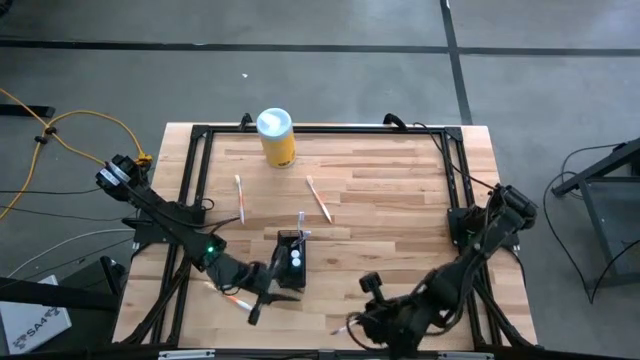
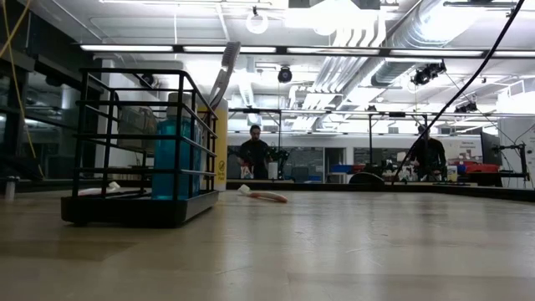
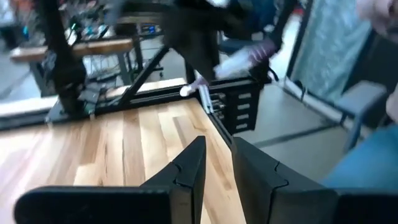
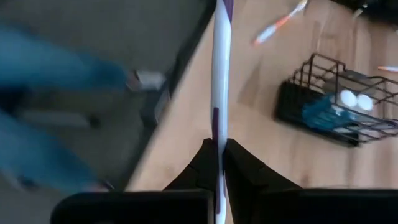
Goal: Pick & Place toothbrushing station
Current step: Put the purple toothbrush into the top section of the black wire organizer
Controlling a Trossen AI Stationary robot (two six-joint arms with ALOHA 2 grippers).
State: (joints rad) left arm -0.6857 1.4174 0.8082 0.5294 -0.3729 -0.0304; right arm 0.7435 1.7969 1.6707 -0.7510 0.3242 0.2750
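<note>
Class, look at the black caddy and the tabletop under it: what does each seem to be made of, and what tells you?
The caddy looks like thin metal wire, matt black: open bars you can see through. The tabletop looks like light wood: plank seams and grain, smooth, slight sheen.

A yellow canister with a white lid stands near the far edge of the wooden table. Two toothbrushes lie on the wood in front of it, both with orange-and-white handles, well apart. A yellow cable runs across the grey floor. In the low view, two people stand in the room behind.
</note>
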